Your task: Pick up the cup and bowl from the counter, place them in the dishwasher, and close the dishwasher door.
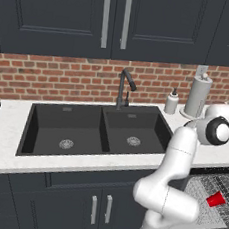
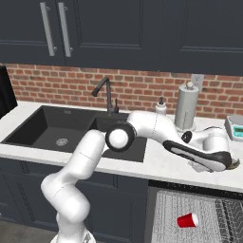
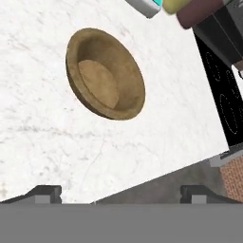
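1. In the hand view the gripper (image 3: 121, 192) shows two dark fingertips (image 3: 45, 192) wide apart at the bottom edge, holding nothing.
2. The bowl (image 3: 105, 73) sits upright on the counter (image 3: 42, 133), upper left of centre, beyond and clear of the tips.
3. In the right base view the cup (image 2: 188, 220) lies tipped on the dishwasher (image 2: 190, 213) rack, lower right.

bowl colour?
Tan-brown bowl, plain, no pattern; clearest in the hand view, sitting on the white counter.
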Robot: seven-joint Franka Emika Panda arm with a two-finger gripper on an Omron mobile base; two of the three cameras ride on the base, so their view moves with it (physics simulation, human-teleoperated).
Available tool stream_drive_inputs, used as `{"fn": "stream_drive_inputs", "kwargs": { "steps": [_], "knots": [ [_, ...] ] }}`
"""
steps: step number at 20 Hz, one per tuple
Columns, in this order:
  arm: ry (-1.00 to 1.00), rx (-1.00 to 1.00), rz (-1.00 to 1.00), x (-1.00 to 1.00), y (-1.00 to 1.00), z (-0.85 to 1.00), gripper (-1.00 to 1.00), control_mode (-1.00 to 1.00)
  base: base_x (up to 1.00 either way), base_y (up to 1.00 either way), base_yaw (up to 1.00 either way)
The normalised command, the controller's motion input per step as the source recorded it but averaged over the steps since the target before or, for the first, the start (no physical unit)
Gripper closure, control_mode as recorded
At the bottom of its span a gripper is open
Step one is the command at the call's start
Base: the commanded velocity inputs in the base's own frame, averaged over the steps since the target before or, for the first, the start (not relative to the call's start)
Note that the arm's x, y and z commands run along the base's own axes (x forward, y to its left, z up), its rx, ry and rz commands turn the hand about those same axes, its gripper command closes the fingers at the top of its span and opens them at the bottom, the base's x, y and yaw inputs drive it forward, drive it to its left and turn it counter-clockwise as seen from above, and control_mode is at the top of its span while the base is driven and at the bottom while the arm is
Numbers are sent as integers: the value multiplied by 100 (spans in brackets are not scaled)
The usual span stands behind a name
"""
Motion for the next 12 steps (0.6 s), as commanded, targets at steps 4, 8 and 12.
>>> {"fn": "stream_drive_inputs", "kwargs": {
  "steps": [4, 8, 12],
  "knots": [
    [11, 22, 5, 65, -21, 51, -100, -100, 0, 0, 0],
    [4, 19, 9, 60, -36, 30, -100, -100, 0, 0, 0],
    [1, 19, 14, 60, -56, 1, -100, -100, 0, 0, 0]
  ]
}}
